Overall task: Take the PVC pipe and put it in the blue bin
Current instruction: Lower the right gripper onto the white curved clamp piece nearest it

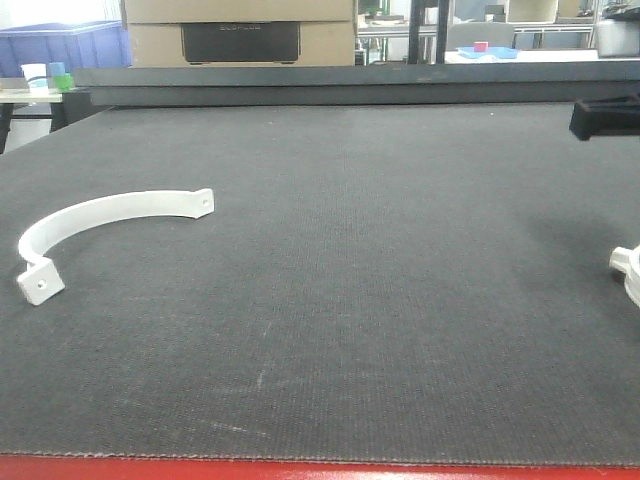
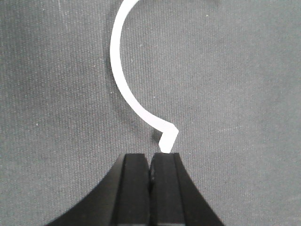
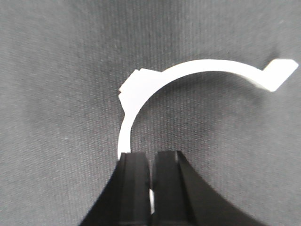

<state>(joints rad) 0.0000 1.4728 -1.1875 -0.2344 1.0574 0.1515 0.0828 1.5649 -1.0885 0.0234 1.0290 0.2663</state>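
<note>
Left gripper (image 2: 151, 157): fingers pressed together, empty; strap (image 2: 116, 52) tab just ahead of tips.
Right gripper (image 3: 151, 157): fingers together; white arc piece (image 3: 202, 66) ahead, one end under tips.
PVC pipe (image 1: 622, 261): on mat (image 1: 350, 300), well right of strap, cut by frame edge.

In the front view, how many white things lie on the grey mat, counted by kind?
curved strap: 1
pipe piece, cut off by the right edge of the picture: 1
Total: 2
</note>
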